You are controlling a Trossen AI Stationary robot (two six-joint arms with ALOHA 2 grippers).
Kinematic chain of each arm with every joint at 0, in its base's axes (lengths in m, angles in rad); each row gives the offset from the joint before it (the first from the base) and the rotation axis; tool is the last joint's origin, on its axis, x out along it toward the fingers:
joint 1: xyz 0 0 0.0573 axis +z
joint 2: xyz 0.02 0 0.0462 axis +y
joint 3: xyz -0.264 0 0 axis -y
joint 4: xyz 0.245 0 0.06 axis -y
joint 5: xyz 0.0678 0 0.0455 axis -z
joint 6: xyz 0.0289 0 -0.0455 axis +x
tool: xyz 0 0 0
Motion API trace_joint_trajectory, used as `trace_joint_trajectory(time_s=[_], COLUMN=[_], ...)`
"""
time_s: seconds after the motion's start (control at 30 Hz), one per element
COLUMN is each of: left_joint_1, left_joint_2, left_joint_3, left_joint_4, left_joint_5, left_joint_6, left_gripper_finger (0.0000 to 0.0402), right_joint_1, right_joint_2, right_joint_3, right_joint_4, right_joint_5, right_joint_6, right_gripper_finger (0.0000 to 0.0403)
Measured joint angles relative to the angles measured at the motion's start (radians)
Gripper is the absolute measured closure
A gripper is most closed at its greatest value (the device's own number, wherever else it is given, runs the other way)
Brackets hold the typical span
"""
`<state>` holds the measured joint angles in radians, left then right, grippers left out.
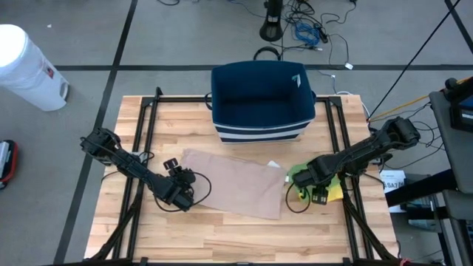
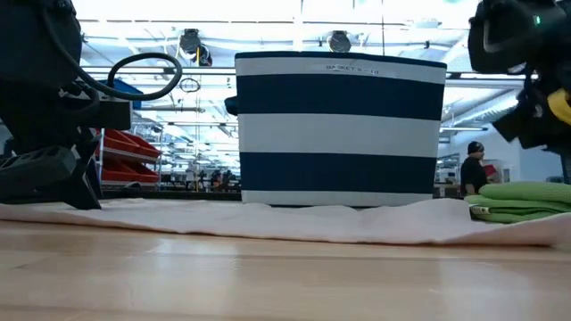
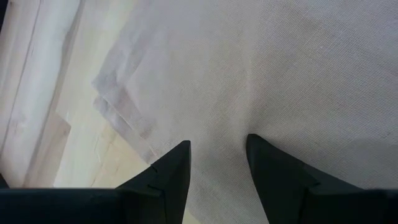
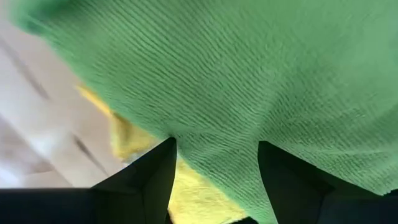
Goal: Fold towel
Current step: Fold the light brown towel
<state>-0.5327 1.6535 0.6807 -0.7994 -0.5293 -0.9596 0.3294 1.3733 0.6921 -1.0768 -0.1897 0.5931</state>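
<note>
A: Left gripper (image 3: 216, 163) low over the beige towel (image 1: 230, 183), jaws apart, nothing held. Its layered corner (image 3: 118, 106) is just ahead of my fingertips.

B: Right?

A: Right gripper (image 4: 214, 165) half open, empty, hovering on the green cloth (image 4: 249, 81) with a yellow cloth (image 4: 186, 199) under it. I'd pinch every layer at that corner before lifting. Striped bin (image 1: 260, 101) sits farther out.

Towel (image 1: 233, 182) before basket (image 1: 260, 103)
</note>
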Motion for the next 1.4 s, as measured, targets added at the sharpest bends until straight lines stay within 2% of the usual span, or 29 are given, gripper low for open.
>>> trace_joint_trajectory(time_s=[0.1, 0.2, 0.37, 0.6, 0.73, 0.83, 0.97, 1.17, 1.4], left_joint_1=[0.000, 0.000, 0.000, 0.000, 0.000, -0.001, -0.002, -0.002, -0.002], left_joint_2=[0.000, 0.000, 0.001, 0.001, 0.004, 0.008, 0.006, 0.006, 0.004], left_joint_3=[0.000, 0.000, 0.005, 0.006, 0.036, 0.076, 0.118, 0.119, 0.165], left_joint_4=[0.000, 0.000, -0.002, -0.004, -0.055, -0.152, -0.208, -0.216, -0.216], left_joint_5=[0.000, 0.000, 0.001, 0.001, 0.001, -0.002, -0.055, -0.080, -0.114], left_joint_6=[0.000, 0.000, 0.003, 0.003, 0.000, 0.005, 0.010, 0.026, 0.034], left_gripper_finger=[0.0229, 0.0229, 0.0229, 0.0229, 0.0229, 0.0229, 0.0229, 0.0229, 0.0229], right_joint_1=[0.000, 0.000, 0.000, 0.009, 0.009, 0.023, 0.074, 0.163, 0.223], right_joint_2=[-0.042, -0.076, -0.103, -0.093, -0.085, -0.073, -0.029, 0.097, 0.243], right_joint_3=[0.033, 0.065, 0.074, 0.074, 0.074, 0.074, 0.074, 0.074, 0.074], right_joint_4=[-0.001, 0.023, 0.199, 0.441, 0.510, 0.558, 0.681, 0.859, 1.006], right_joint_5=[0.014, 0.080, 0.157, 0.167, 0.179, 0.167, 0.159, 0.166, 0.225], right_joint_6=[0.021, 0.024, -0.049, -0.265, -0.308, -0.320, -0.339, -0.382, -0.408], right_gripper_finger=[0.0191, 0.0191, 0.0191, 0.0191, 0.0191, 0.0191, 0.0191, 0.0192, 0.0227])
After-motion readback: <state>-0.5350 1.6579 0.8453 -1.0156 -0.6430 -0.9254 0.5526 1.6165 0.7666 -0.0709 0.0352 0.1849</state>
